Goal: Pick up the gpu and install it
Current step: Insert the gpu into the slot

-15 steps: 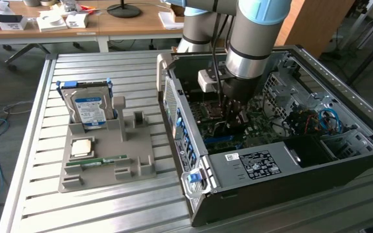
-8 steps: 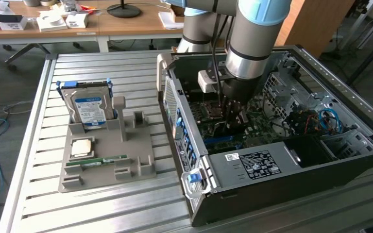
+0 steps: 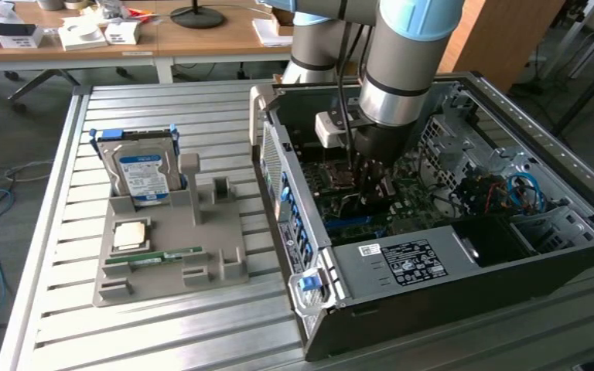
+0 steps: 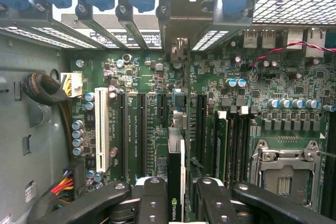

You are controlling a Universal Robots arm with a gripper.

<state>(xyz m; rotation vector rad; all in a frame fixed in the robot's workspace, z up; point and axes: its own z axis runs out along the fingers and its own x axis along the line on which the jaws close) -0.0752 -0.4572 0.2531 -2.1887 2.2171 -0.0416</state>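
Gripper [image 4: 176, 205] partly closed, two fingers [image 4: 153, 198] clamping one gpu [image 4: 176, 156] over the motherboard [image 4: 262, 108]. One hard drive [image 3: 142, 174] and one memory stick [image 3: 158, 256] rest on the tray [image 3: 209, 232].

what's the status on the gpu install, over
gripper shut on gpu, inside the pc case. Card edge-on above the motherboard slots, seating unclear. Nothing seen in the way.
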